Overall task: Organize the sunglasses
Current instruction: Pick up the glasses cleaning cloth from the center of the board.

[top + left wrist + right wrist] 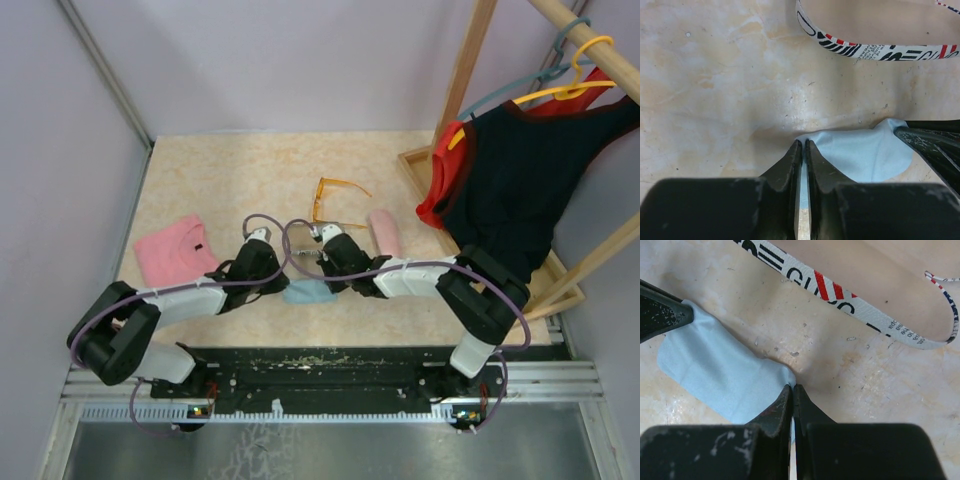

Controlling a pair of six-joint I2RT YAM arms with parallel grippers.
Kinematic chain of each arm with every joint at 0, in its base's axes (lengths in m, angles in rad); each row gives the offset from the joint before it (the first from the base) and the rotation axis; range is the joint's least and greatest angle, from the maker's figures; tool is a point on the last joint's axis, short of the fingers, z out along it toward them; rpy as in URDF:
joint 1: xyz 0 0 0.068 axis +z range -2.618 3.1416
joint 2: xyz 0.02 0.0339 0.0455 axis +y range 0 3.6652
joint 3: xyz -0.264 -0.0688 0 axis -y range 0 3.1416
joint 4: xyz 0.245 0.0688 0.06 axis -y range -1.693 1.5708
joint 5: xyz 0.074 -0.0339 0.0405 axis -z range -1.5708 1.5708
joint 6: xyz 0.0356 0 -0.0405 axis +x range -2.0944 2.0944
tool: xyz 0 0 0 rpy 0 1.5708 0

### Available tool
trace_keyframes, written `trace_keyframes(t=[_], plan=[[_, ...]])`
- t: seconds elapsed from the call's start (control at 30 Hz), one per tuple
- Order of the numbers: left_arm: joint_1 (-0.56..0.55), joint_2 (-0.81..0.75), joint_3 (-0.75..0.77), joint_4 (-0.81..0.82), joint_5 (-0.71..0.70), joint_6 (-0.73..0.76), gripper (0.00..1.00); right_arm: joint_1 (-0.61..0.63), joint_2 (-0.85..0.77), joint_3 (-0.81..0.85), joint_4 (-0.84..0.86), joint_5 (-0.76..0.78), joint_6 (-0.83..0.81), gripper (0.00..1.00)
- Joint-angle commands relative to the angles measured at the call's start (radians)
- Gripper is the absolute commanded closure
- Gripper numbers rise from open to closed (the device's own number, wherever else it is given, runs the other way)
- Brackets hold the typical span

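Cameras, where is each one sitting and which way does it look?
Top external: above and behind the arms, looking down on the table; the left arm and right arm show, bases at the bottom.
Left wrist: on the left arm's wrist, looking along its fingers, low over the table; the left gripper is closing on the blue cloth.
Right wrist: on the right arm's wrist, equally low; the right gripper pinches the cloth's other side.
Shared: both wrist views show the blue cloth and the printed band.

arms (190,300): black, white | cables (263,217): purple | fingers (785,167): scuffed black
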Motion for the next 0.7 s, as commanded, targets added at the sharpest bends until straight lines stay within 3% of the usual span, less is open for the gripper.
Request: trace_keyframes(t=[0.0, 0.37, 0.67], plan=[[-0.005, 0.024, -0.040, -0.031, -0.024, 0.045, 0.87, 0.000, -0.015, -0.054, -0.057, -0.012, 0.028, 1.00], [-0.004, -0.063, -0.087, 0.089, 0.006, 0.118, 0.97, 0.000, -0.125, -0.114, 0.022, 0.079, 0.110, 1.00], [-0.005, -0.160, -0.092, 0.122, 0.014, 0.167, 0.98, 0.000, -0.168, -0.102, 0.052, 0.112, 0.109, 1.00]])
